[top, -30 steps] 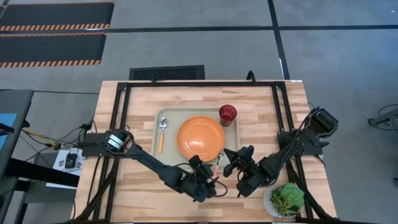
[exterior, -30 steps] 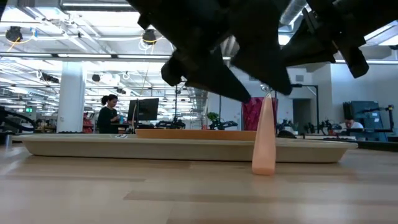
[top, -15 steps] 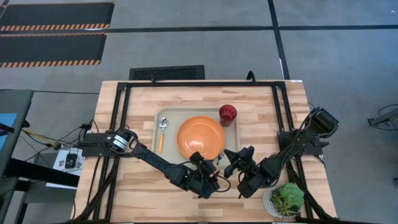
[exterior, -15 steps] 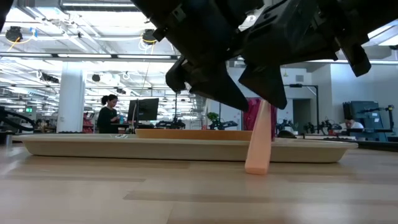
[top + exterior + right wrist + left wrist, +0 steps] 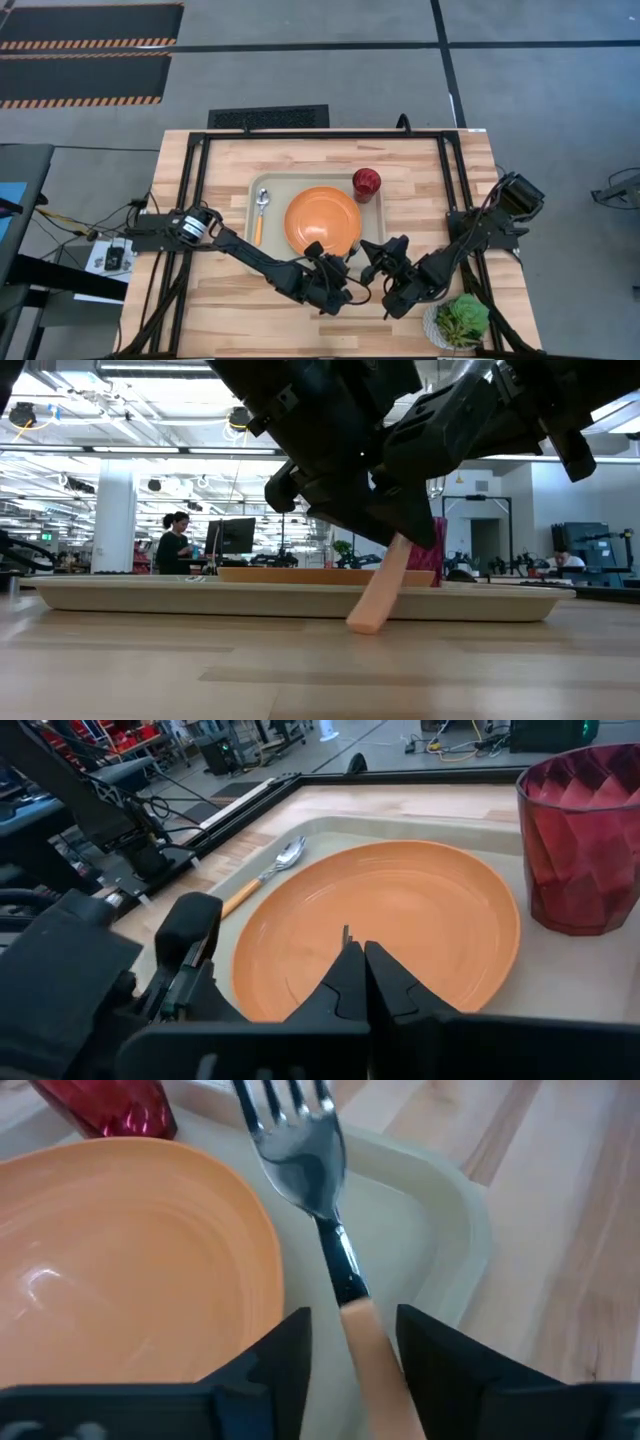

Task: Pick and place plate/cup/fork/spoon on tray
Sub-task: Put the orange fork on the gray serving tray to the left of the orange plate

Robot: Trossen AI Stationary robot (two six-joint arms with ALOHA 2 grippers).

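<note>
In the high view the left arm hides the orange handle of the metal fork (image 5: 325, 1210). The left tool (image 5: 350, 1342) is closing on its handle, tines over the grey-green tray's (image 5: 455, 1230) corner beside the orange plate (image 5: 130, 1280). Right tool (image 5: 362, 975) is pressed together.

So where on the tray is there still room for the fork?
The bare strip of tray right of the plate, below the cup, is free; the fork's head is already over it. The left side is crowded by the spoon, and the plate fills the middle.
</note>
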